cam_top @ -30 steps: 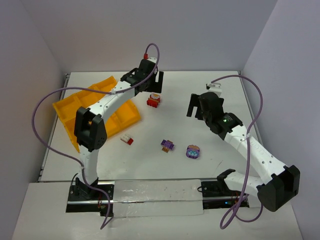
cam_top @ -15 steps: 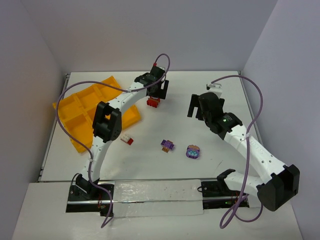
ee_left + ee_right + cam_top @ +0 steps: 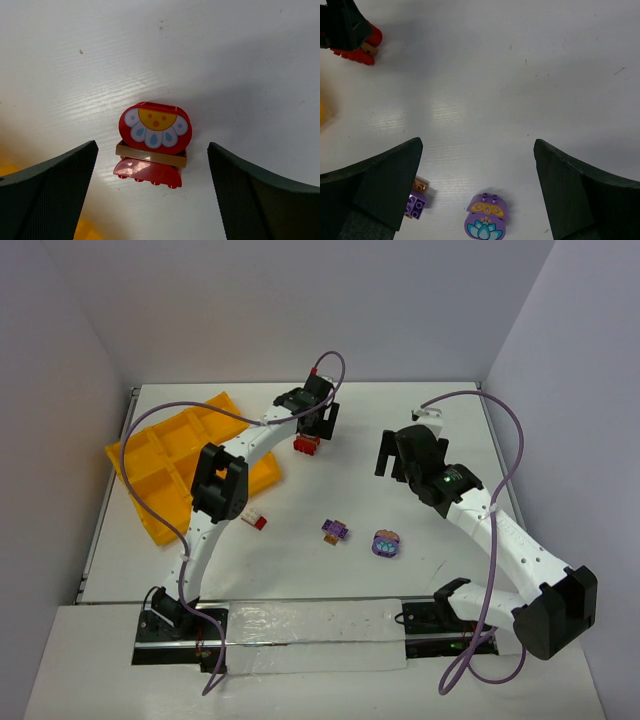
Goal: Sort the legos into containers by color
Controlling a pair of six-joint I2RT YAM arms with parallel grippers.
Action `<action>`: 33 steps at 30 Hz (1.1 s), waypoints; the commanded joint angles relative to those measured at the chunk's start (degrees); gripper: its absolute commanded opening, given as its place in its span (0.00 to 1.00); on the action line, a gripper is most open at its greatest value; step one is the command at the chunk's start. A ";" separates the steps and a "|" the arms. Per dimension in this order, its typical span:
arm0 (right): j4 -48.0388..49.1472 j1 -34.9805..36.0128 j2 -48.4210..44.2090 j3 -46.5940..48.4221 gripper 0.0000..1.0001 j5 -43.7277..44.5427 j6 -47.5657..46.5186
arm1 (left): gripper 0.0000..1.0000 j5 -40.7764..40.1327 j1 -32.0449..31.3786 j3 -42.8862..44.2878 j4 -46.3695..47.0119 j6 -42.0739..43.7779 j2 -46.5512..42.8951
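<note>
In the top view, the yellow-orange plastic tray of square compartments (image 3: 150, 455) is seen at the far left of the white table (image 3: 430, 570), partly hidden by the left arm. No brick is made out in the cells that show. All four pieces are found on the table. The red brick cluster with a flower face (image 3: 306, 444) lies just right of the tray, and the red-and-white brick cluster (image 3: 254, 520) lies near its front corner. The purple-and-orange brick cluster (image 3: 336, 531) and the rounded purple brick cluster (image 3: 386, 544) lie near the middle. The left gripper (image 3: 316, 425) is held over the flower-faced cluster, while the right gripper (image 3: 392, 455) is kept apart from every piece.

In the left wrist view, the jaws are spread wide and the flower-faced cluster is framed between them, touched by neither.

In the right wrist view, the jaws are likewise spread with nothing between them, and both purple clusters are seen below.

The sorting is judged not yet begun, with all four pieces left to place.
</note>
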 commanded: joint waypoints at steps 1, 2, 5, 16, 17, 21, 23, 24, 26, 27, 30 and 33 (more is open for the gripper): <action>-0.15 0.33 -0.11 2.52 1.00 0.94 1.08 | 0.99 -0.15 0.06 1.03 2.10 2.00 0.71; -0.15 0.33 -0.20 2.43 1.00 0.97 1.05 | 0.99 0.72 0.06 1.06 2.00 2.26 0.79; -0.16 0.33 -0.17 2.30 1.00 0.75 0.91 | 0.99 3.57 0.06 1.11 1.65 2.25 1.03; -0.99 0.33 -0.29 3.13 1.00 0.44 0.91 | 0.99 3.37 0.06 -1.19 2.01 0.15 0.90; -1.11 0.29 -0.17 3.21 1.00 0.41 0.91 | 0.99 2.79 0.06 -2.00 2.59 -0.02 0.48; -1.33 0.36 0.01 3.23 1.00 0.28 1.08 | 0.99 0.98 0.06 -4.07 3.72 -0.41 -0.29; -1.12 0.34 0.01 3.17 1.00 0.07 1.16 | 0.99 -0.71 0.06 -4.41 3.51 -0.47 -0.21; -1.12 0.28 0.12 3.22 1.00 -0.11 1.17 | 0.99 -2.02 0.06 -4.70 3.73 -0.53 -0.26; -1.01 0.33 0.34 3.36 1.00 -0.36 1.11 | 0.99 -3.32 0.04 -5.55 4.46 -0.45 -0.64; -0.96 0.33 0.62 3.57 1.00 -0.64 0.98 | 0.99 -4.50 0.00 -6.85 5.60 -0.25 -1.29; -0.97 0.33 1.16 3.94 1.00 -0.94 0.87 | 0.99 -4.25 -0.02 -8.79 6.63 0.26 -2.35; -0.87 0.33 1.48 4.22 1.00 -1.07 0.93 | 0.99 -2.48 -0.02 -8.48 5.61 -0.24 -1.76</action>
